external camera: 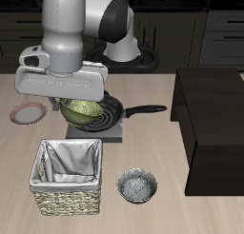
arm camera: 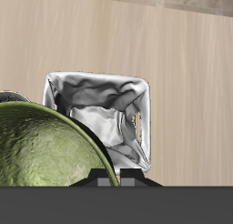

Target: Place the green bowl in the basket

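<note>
The green bowl (external camera: 84, 110) is olive with a speckled yellowish inside. It hangs tilted just under my hand, above the frying pan (external camera: 116, 112). My gripper (external camera: 72, 103) is shut on the bowl's rim; the fingertips show at the rim in the wrist view. The basket (external camera: 69, 176), woven wicker with a white-grey cloth lining, stands nearer the table's front edge, below and in front of the held bowl. In the wrist view the bowl (arm camera: 45, 150) fills the near field and the basket (arm camera: 100, 105) lies open beyond it.
The black frying pan sits on a grey stove plate (external camera: 112, 135). A flat pink-rimmed plate (external camera: 27, 113) lies beside the pan. A grey metallic bowl (external camera: 137, 186) stands beside the basket. A dark cabinet block (external camera: 214, 124) stands at the table's side.
</note>
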